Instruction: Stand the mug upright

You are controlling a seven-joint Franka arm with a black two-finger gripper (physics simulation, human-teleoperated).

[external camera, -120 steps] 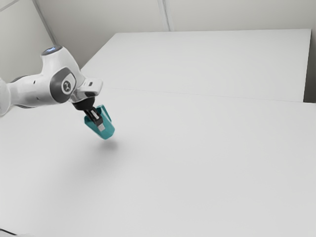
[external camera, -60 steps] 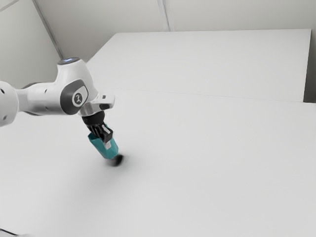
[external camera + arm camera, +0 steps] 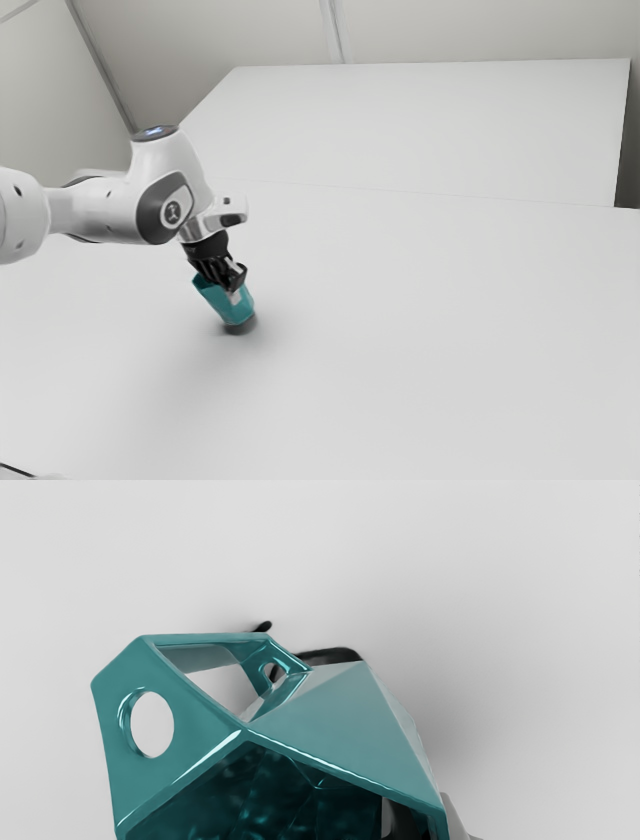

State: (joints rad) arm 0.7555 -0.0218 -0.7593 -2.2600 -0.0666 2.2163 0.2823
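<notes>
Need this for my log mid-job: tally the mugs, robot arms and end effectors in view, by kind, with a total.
Mugs: 1, the teal mug, tilted
Robot arms: 1, the white arm
End effectors: 1, the black end effector, gripping the mug's wall
Total: 3

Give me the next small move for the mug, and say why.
I'd turn the gripper slightly so the mug's mouth swings toward the exterior view's right and its base levels out over the table. The mug is gripped but leaning, mouth up toward that view's left, and a dark shadow hugs its base, so it is probably low enough to straighten before release.
</notes>
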